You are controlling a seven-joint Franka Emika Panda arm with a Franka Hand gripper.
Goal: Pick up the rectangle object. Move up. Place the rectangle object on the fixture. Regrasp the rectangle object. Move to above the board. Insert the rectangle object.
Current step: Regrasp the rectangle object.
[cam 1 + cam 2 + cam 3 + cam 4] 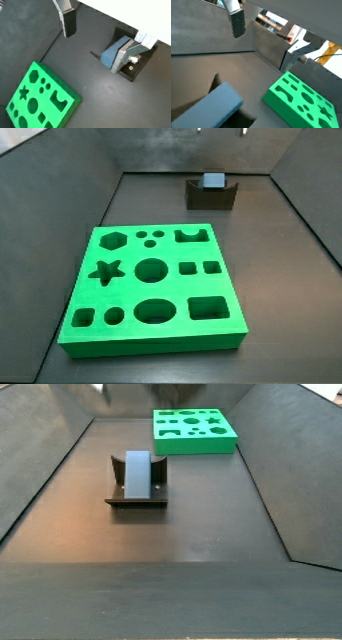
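Grey-blue and smooth, the rectangle object (pixel 136 474) sits in the notch of the fixture (pixel 134 501), the dark block that stands nearest in a side view, out on the dark floor (pixel 201 524) and well apart from the board (pixel 194 431). The block looks hard and light, and maybe a bit slippery, so I think the best place to hold it is on its two wide flat sides. Its long side runs from the near edge of the floor toward the far edge, pointing at the board. Bright green, the board lies flat by the far wall with its shaped holes facing up. High above the floor hangs the gripper (pixel 100 44); in both wrist views its fingers (pixel 67 22) are spread apart and nothing is between them.
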